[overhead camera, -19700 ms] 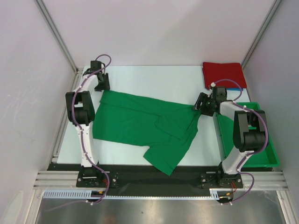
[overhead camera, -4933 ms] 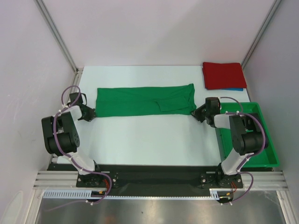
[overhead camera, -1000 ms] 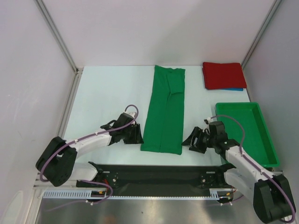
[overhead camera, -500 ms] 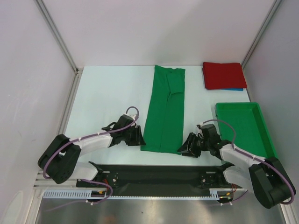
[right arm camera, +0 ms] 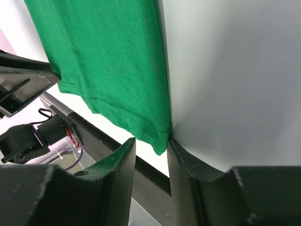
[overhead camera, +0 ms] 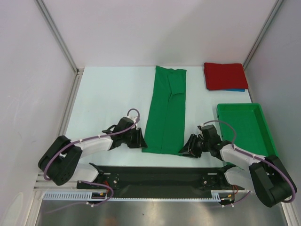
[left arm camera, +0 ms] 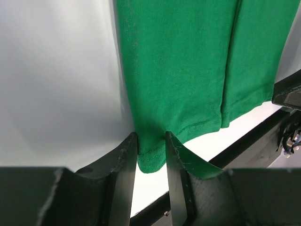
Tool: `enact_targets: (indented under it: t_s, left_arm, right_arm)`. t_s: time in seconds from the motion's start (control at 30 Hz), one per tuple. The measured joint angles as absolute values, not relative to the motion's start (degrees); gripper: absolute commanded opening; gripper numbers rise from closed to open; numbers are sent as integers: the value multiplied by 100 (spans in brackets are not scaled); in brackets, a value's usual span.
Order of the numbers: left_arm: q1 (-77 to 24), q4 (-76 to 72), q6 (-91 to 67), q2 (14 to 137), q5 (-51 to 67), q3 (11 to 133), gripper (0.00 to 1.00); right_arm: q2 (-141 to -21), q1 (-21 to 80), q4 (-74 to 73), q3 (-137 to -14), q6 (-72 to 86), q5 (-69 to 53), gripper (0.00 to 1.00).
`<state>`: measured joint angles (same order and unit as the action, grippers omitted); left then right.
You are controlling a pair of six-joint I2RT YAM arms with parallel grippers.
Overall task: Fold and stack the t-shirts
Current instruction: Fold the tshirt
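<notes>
Top external: green t-shirt (overhead camera: 166,109) folded into long strip, mid-table (overhead camera: 108,94). Left gripper (left arm camera: 150,155) and right gripper (right arm camera: 162,148) each have open fingers around a near hem corner. Red t-shirt (overhead camera: 225,76) folded at far right.

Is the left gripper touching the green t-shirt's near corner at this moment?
Touching. In the left wrist view, the left gripper has its fingers either side of the green t-shirt hem corner, the fabric loose between them.
</notes>
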<state>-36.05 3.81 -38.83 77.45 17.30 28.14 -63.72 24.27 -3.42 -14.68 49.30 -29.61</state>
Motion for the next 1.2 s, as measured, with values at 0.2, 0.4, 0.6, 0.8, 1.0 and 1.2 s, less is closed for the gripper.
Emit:
enact_targets:
  t_s: [0.2, 0.4, 0.6, 0.8, 1.0, 1.2]
  left_arm:
    - [-3605, 344, -3898, 7655, 1761, 2718, 36]
    - [-3607, 469, -3903, 7459, 1737, 2622, 40]
    - [-3607, 676, -3905, 7317, 1664, 2600, 39]
    - [-3614, 670, -3905, 7321, 1667, 2596, 37]
    - [-3612, 454, -4047, 7413, 1684, 2480, 0]
    - [-3697, 202, -4219, 7308, 1658, 2316, 0]
  right_arm:
    - [-6390, 2427, -338, -1470, 4934, -2902, 34]
    - [-6396, 2427, -346, -1470, 4934, -2860, 29]
    - [-6390, 2427, -381, -1470, 4932, -2768, 22]
    - [-6355, 2427, -401, -1457, 4939, -2720, 18]
    - [-6305, 2427, -381, -1389, 4969, -2657, 0]
    - [-6027, 2432, -467, -1293, 4991, -2532, 0]
